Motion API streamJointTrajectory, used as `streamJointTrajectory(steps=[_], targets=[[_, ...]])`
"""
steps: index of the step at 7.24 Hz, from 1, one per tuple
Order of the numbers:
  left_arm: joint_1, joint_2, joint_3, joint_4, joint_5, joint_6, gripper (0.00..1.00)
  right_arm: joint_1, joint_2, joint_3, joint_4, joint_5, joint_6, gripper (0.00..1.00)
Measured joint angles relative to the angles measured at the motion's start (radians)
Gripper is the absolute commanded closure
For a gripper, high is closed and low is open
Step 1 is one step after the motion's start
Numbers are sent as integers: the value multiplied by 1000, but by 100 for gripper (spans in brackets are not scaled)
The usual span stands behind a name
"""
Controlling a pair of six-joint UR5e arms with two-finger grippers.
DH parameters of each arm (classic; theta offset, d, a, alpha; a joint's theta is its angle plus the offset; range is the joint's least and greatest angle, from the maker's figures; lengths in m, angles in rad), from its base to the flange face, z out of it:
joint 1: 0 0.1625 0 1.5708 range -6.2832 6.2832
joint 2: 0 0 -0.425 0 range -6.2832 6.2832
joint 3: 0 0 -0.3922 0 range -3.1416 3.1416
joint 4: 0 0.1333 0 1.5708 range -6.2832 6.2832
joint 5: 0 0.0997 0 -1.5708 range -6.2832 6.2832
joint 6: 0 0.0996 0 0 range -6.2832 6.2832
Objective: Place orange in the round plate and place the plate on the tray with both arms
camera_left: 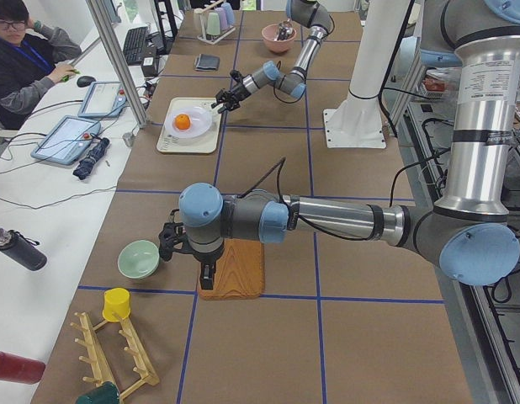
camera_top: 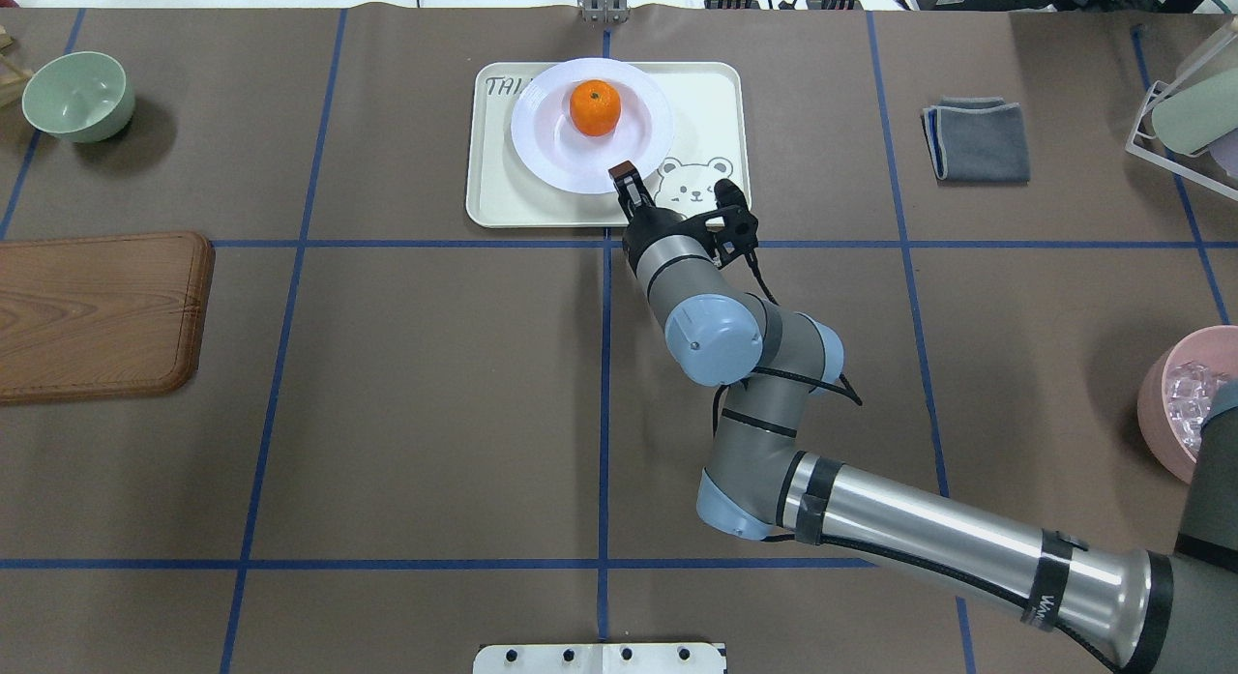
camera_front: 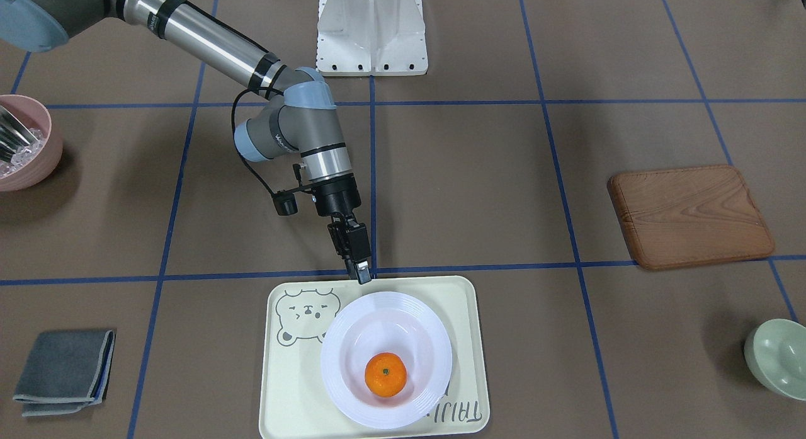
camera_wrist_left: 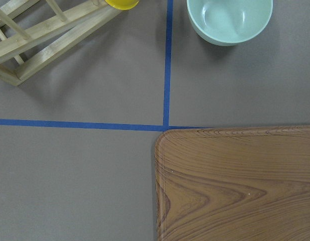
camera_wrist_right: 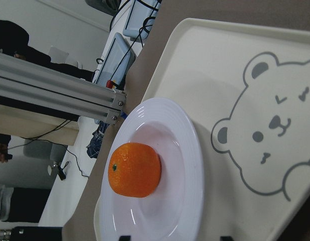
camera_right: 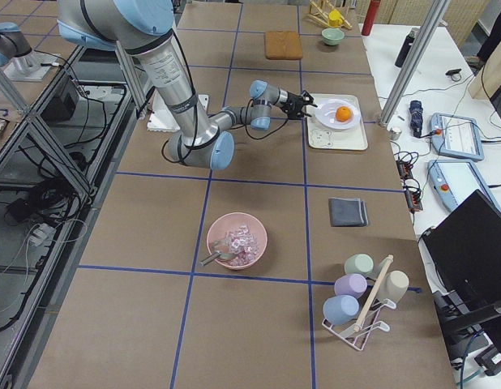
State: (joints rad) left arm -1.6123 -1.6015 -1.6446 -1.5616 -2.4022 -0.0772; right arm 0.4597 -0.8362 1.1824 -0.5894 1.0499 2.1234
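The orange (camera_front: 385,375) lies in the hollow of the white round plate (camera_front: 337,344), and the plate rests on the cream bear tray (camera_front: 289,388). My right gripper (camera_front: 360,272) hovers at the tray's robot-side edge, close to the plate's rim (camera_top: 580,176). It is open: the right wrist view shows only its two fingertips (camera_wrist_right: 125,237), set wide apart at the bottom edge, with the orange (camera_wrist_right: 134,169) ahead. My left gripper (camera_left: 207,282) shows only in the exterior left view, above the wooden board, and I cannot tell whether it is open or shut.
The wooden board (camera_top: 97,311) and a pale green bowl (camera_top: 77,94) lie on the left side. A pink bowl (camera_top: 1180,403) holding ice, a folded grey cloth (camera_top: 977,137) and a cup rack (camera_right: 360,300) are on the right. A person (camera_left: 24,59) sits beside the table.
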Motion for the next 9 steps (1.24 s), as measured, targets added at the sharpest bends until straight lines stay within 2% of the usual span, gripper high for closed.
streamJointTrajectory(steps=[1,4,5,9], targets=[[0,1,1,0,0,1,2,37,-19,53,-78,95,-133,0],[0,6,0,0,0,2,2,213,-100,309,-504,447,-554,0],[0,8,0,0,0,3,2,276,-154,368,-586,546,-732,0],[-1,13,-2,0,2,9,2,617,-407,413,-651,941,-1460,0]])
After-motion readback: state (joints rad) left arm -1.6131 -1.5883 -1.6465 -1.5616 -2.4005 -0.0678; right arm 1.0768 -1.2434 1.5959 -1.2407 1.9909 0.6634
